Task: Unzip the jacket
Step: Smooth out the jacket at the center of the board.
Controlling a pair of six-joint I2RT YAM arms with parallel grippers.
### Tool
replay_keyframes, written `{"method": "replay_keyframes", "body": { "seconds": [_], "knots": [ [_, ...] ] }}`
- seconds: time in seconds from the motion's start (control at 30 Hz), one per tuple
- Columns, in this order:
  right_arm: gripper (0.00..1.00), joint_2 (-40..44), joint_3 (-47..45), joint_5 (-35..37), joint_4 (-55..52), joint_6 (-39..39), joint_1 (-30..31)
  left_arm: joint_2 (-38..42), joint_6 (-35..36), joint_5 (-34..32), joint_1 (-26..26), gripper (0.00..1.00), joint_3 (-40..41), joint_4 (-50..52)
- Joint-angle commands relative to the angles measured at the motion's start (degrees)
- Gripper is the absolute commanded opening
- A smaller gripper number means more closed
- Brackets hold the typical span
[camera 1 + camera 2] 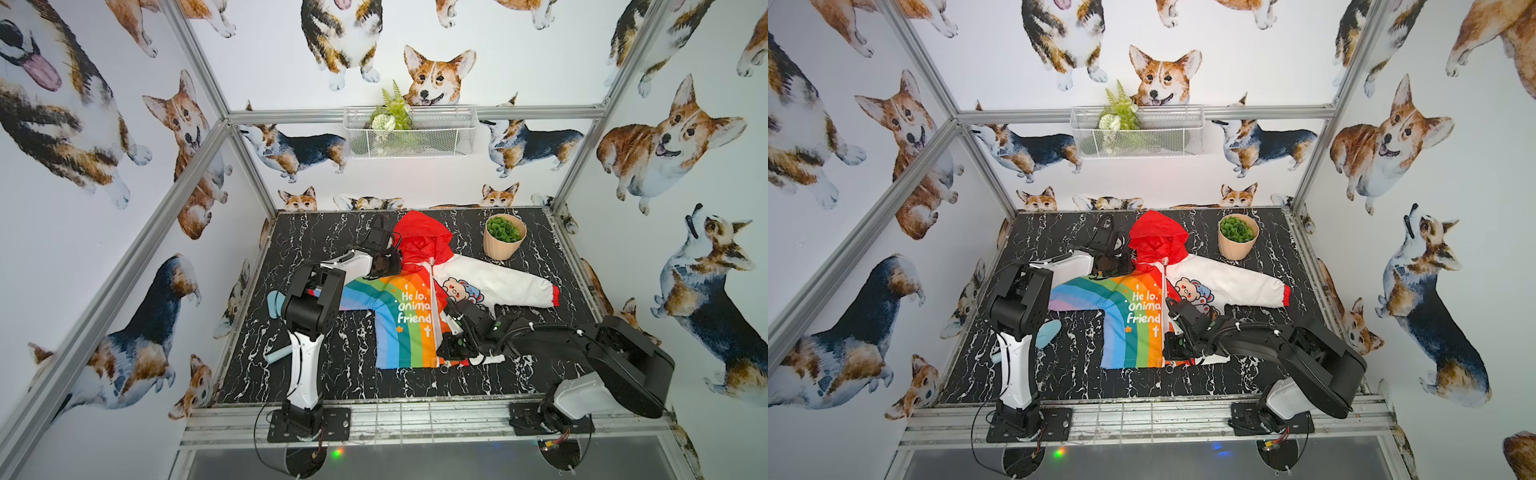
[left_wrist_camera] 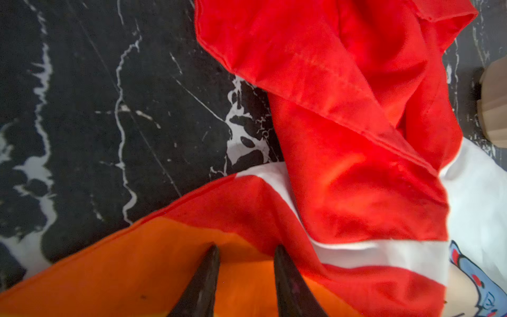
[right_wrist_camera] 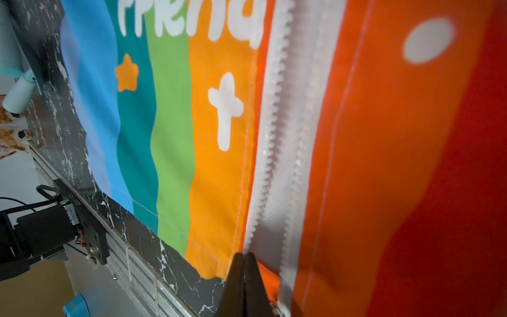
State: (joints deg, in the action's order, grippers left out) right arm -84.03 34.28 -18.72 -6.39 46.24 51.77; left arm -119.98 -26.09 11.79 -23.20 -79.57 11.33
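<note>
Right wrist view: the right pincer (image 3: 244,256) is squeezed fully shut at the hem end of the zip (image 3: 290,109), its catch hidden; teeth beyond stand parted. The left pincer (image 2: 247,248), part open, pins the shoulder of the jacket (image 1: 399,328), mid-frame in both top views; seemingly almost unzipped

Right arm (image 1: 540,332) hides lower white half of jacket (image 1: 411,320); pot (image 2: 493,101) cropped in left wrist view.

Two high overviews of table (image 1: 353,382); wrist cameras close on jacket (image 2: 356,164).

Corgi-print walls (image 1: 104,166), aluminium frame (image 1: 291,116), wire basket (image 1: 436,137), white-veined black marble tabletop (image 1: 332,374).
</note>
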Motion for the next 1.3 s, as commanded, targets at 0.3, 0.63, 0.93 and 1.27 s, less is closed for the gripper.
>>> {"method": "replay_keyframes", "body": {
  "seconds": [0.3,0.63,0.93,1.27],
  "knots": [
    [0.36,12.01,3.91,15.26,-13.58,-5.44,-1.56,5.11,1.49,-0.51,0.54,0.51,0.37,3.70],
    [0.44,21.36,5.87,21.91,-17.44,-9.27,-29.52,22.49,-1.26,-6.58,6.87,0.58,15.08,-0.66],
    [0.33,15.54,7.82,18.19,-10.62,-6.88,-45.01,34.64,-5.82,-8.02,24.45,0.47,34.01,-3.43],
    [0.25,6.53,9.95,11.70,-6.27,-4.59,-58.41,27.31,-4.37,-6.02,26.80,0.39,31.32,-3.97]
  ]
}}
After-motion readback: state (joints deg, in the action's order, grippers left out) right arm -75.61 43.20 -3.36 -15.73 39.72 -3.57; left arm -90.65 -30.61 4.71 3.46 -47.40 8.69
